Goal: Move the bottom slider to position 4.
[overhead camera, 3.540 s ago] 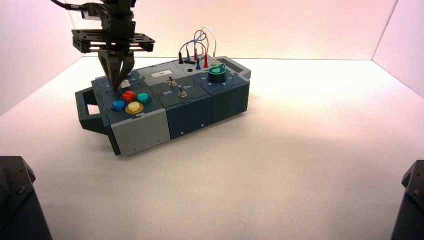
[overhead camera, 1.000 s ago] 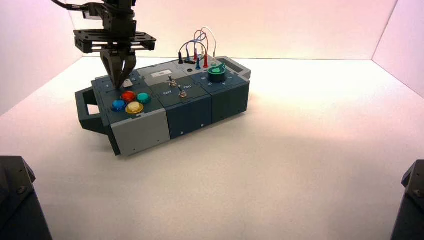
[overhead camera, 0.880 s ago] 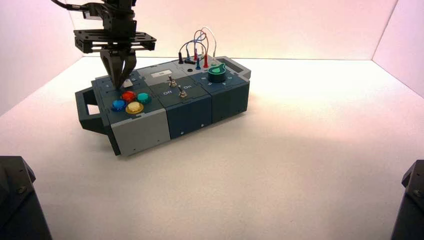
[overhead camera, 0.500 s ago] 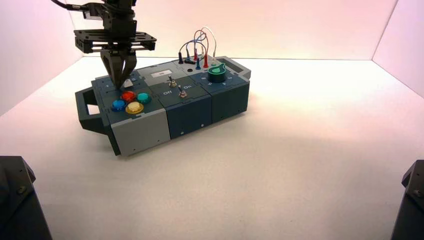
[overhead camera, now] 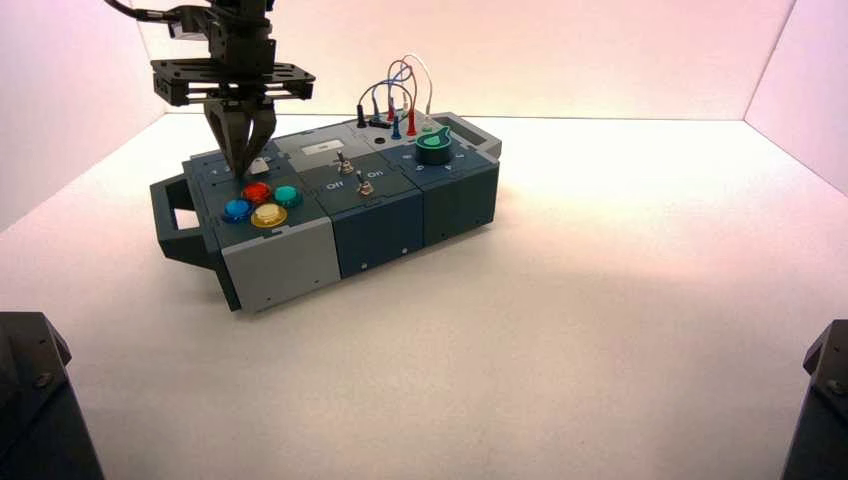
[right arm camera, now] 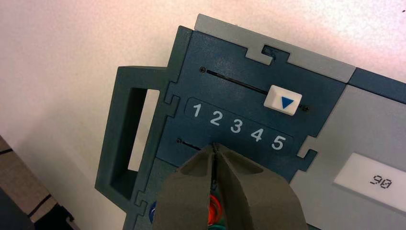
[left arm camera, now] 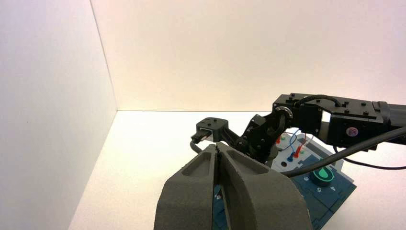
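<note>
Box (overhead camera: 330, 225) is set at an angle on the white floor, handle end towards the robot's left. No shift of the box is noted across the last few seconds.

Left gripper (left arm camera: 218, 148) is held well away from the box. Its fingers are seen pressed together with nothing between them.

Right gripper (overhead camera: 242, 165) is lowered onto the slider panel at the handle end, behind the coloured buttons (overhead camera: 262, 200). Its fingers (right arm camera: 191, 187) are closed tip to tip, and no grasp of anything is seen. Compared with 3.5 s ago, it is found slightly farther from the handle, so a slow sideways push along the panel is inferred.

The upper slider (right arm camera: 282, 100), white with a blue triangle, is parked above the 5.

The bottom slider (right arm camera: 189, 143) is shown only as a bare length of slot at the 1 end. Its knob is hidden under the closed fingers. In the right wrist view the tips are placed roughly below the 2 and 3.

A white knob (overhead camera: 259, 166) is glimpsed just beside the tips in the high view. Which slider it belongs to cannot be told.

Position 4 (right arm camera: 257, 135) is not reached by the tips. The push is judged all but finished, with little or no more travel needed away from the handle.
</note>
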Controlling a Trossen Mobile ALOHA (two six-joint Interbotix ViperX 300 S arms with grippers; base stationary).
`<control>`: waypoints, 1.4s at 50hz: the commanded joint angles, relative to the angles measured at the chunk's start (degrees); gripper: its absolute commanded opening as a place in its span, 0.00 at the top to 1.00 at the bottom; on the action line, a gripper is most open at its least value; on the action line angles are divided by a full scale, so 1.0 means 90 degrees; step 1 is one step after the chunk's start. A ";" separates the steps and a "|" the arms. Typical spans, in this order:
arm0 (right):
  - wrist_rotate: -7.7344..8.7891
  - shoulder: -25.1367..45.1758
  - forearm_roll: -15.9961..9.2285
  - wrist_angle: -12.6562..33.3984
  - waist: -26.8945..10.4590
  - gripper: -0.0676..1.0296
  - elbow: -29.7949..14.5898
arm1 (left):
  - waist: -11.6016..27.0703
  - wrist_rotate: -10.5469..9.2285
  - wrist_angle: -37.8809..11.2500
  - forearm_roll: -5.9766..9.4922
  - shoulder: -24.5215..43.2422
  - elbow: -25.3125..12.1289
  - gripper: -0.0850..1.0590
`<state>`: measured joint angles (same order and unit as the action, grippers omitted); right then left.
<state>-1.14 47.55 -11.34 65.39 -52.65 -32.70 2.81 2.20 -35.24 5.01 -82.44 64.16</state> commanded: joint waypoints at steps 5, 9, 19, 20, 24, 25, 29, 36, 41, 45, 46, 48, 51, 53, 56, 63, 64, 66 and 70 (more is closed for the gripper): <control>-0.0010 -0.0156 -0.0029 0.0068 0.0059 0.96 -0.0254 | -0.0020 0.0010 0.0068 0.0010 0.0059 -0.0107 0.95; -0.0010 -0.0127 -0.0059 0.0137 0.0010 0.96 -0.0371 | -0.0020 0.0020 0.0078 0.0010 0.0059 -0.0107 0.95; -0.0010 0.0000 -0.0156 0.0322 -0.0156 0.96 -0.0801 | -0.0020 0.0010 0.0078 0.0020 0.0049 -0.0107 0.95; -0.0010 0.0029 -0.0156 0.0361 -0.0186 0.96 -0.0869 | -0.0020 0.0020 0.0078 0.0010 0.0059 -0.0107 0.95; -0.0010 0.0137 -0.0156 0.0488 -0.0254 0.96 -0.1143 | -0.0020 0.0010 0.0078 0.0010 0.0049 -0.0107 0.95; -0.0010 0.0156 -0.0156 0.0508 -0.0264 0.96 -0.1172 | -0.0020 0.0010 0.0068 0.0010 0.0059 -0.0107 0.95; -0.0010 0.0283 -0.0156 0.0664 -0.0283 0.96 -0.1475 | -0.0020 0.0020 0.0068 0.0010 0.0059 -0.0107 0.95; -0.0039 0.0518 -0.0078 0.0947 -0.0234 0.96 -0.2080 | -0.0020 0.0020 0.0068 0.0010 0.0049 -0.0107 0.95; -0.0078 0.0693 0.0020 0.1143 -0.0195 0.96 -0.2510 | -0.0020 0.0010 0.0078 0.0010 0.0049 -0.0107 0.95; -0.0107 0.0820 0.0098 0.1289 -0.0137 0.96 -0.2832 | -0.0010 0.0010 0.0078 0.0010 0.0049 -0.0107 0.95; -0.0127 0.0840 0.0098 0.1318 -0.0107 0.96 -0.2891 | -0.0020 0.0010 0.0068 0.0010 0.0049 -0.0107 0.95; -0.0156 0.0850 0.0098 0.1338 -0.0068 0.96 -0.2949 | -0.0010 0.0010 0.0068 0.0010 0.0049 -0.0107 0.95; -0.0166 0.0840 0.0107 0.1357 0.0000 0.96 -0.2959 | -0.0010 0.0010 0.0068 0.0010 0.0059 -0.0107 0.95; -0.0166 0.0820 0.0127 0.1377 0.0029 0.96 -0.2959 | 0.0010 0.0010 0.0068 0.0010 0.0049 -0.0117 0.95; -0.0166 0.0791 0.0146 0.1406 0.0078 0.96 -0.2920 | 0.0010 0.0020 0.0068 0.0010 0.0049 -0.0107 0.95; -0.0166 0.0723 0.0166 0.1465 0.0127 0.96 -0.2764 | 0.0020 0.0029 0.0068 0.0010 0.0049 -0.0107 0.95; -0.0166 0.0703 0.0195 0.1484 0.0127 0.96 -0.2715 | 0.0020 0.0020 0.0068 0.0010 0.0059 -0.0107 0.95; -0.0156 0.0674 0.0234 0.1484 0.0127 0.96 -0.2666 | 0.0010 0.0020 0.0068 0.0020 0.0059 -0.0107 0.95; -0.0156 0.0625 0.0342 0.1484 0.0127 0.96 -0.2559 | 0.0010 0.0029 0.0068 0.0010 0.0059 -0.0107 0.95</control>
<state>-2.55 57.13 -9.05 78.66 -51.24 -55.81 2.90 2.20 -35.24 5.10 -82.44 64.16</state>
